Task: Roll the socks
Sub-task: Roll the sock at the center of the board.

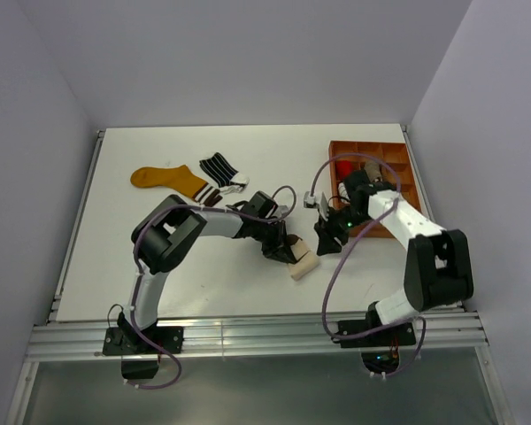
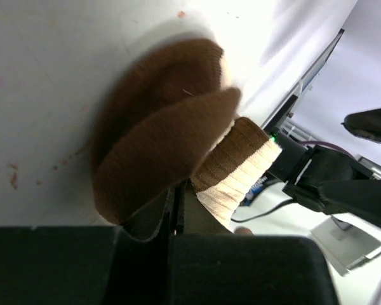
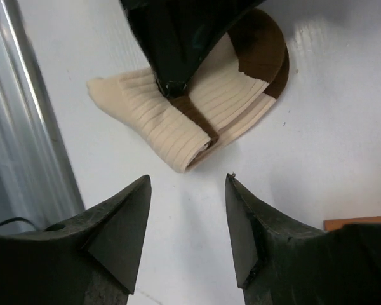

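Note:
A cream sock with brown toe and heel (image 1: 304, 265) lies partly rolled near the table's middle. My left gripper (image 1: 286, 249) is shut, pinching it at the brown heel band. In the left wrist view the brown toe (image 2: 159, 136) and the cream roll (image 2: 240, 183) sit right at the closed jaws. From the right wrist view the cream sock (image 3: 155, 114) lies partly rolled with the left gripper (image 3: 173, 82) on it. My right gripper (image 3: 187, 184) is open over bare table, just short of the roll's end. A mustard sock (image 1: 166, 179) and a black striped sock (image 1: 219, 167) lie at the back left.
An orange-brown compartment tray (image 1: 398, 170) stands at the back right, close behind the right arm, with a red item (image 1: 343, 166) inside. The metal rail (image 3: 32, 127) of the table's front edge runs near the right gripper. White walls enclose the table.

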{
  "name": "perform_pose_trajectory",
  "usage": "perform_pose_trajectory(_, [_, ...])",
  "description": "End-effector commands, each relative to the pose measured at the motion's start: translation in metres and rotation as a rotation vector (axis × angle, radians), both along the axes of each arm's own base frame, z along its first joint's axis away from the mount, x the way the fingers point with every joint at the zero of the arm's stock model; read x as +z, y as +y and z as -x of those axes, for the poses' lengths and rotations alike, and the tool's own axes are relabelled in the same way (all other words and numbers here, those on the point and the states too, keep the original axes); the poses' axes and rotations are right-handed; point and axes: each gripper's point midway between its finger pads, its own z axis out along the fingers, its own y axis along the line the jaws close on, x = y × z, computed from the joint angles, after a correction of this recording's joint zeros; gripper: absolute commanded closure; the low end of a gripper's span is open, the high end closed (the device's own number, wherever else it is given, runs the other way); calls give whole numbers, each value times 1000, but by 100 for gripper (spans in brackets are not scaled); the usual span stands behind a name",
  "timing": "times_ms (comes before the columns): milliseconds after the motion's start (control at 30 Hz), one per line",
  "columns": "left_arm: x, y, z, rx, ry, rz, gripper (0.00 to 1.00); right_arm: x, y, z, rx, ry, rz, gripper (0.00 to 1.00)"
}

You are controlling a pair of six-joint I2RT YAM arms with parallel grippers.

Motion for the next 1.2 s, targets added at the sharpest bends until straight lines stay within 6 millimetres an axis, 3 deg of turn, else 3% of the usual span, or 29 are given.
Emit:
perform_pose_trajectory(0, [-53, 39, 27, -16, 147, -247, 100, 1, -5, -7, 63, -225, 2, 42])
perform_pose_trajectory(67, [-57, 43, 27, -18, 172, -257, 100, 6, -7, -10, 82, -348, 17, 39])
perform_pose_trajectory(133, [-58, 45, 26, -19, 195, -270, 100, -3, -5, 0, 112, -388, 29, 36])
perform_pose_trajectory(167, [-58, 47, 25, -20, 198, -278, 100, 4, -3, -3, 122, -459, 29, 35])
perform_pose_trajectory(300, [-58, 49, 23, -31, 216, -299, 100, -8, 2, 4, 180, -569, 114, 34])
perform_pose_trajectory(367, [-59, 53, 22, -42, 223, -338, 100, -6, 20, 11, 259, -649, 102, 34])
perform_pose_trajectory(667, [-63, 60, 11, -38, 232, -406, 100, -14, 46, 31, 406, -687, 95, 34])
perform_pose_trajectory(933, [-61, 59, 2, -31, 230, -420, 100, -29, 54, 44, 474, -660, 104, 37])
perform_pose_trajectory(1167, [-57, 56, -6, -30, 221, -414, 100, -44, 52, 43, 471, -581, 156, 50])
